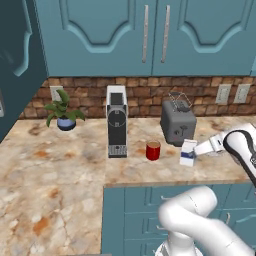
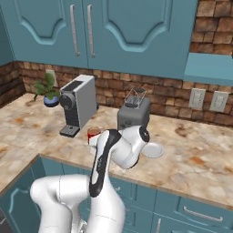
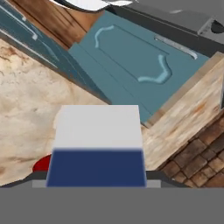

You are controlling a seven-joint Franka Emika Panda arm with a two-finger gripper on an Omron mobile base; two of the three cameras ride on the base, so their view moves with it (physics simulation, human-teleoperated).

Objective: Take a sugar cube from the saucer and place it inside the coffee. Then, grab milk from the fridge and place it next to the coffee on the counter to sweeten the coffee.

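The milk (image 1: 188,152) stands on the counter (image 1: 60,165), just to the right of the coffee (image 1: 153,150). It is a small white carton with a blue band low down. The coffee is a small red cup with a dark top, and it sits just right of the tall coffee machine (image 1: 117,127). The toaster (image 1: 178,122) is behind the milk, near the brick wall.

The gripper (image 1: 200,149) reaches in from the right and is up against the milk's right side. In the hand view the carton (image 3: 97,148) sits very close, right where the fingers would be, and it hides them. So I cannot tell if the gripper is holding the milk or has let go.

In the right base view the saucer (image 2: 153,149) is a flat white plate on the counter, right of the arm. The red cup (image 2: 93,133) peeks out on the left, beside the arm. A small plant (image 1: 64,114) in a blue pot is far off to the left.

What could go wrong? The milk is close to the coffee. If the gripper pulls away crooked, or lets go while the carton leans, I think the milk could tip and bump the cup. Then coffee could spill. The milk is also fairly near the counter's front edge, so a hard push might knock it off.

I see no words or names on the carton or the machines.
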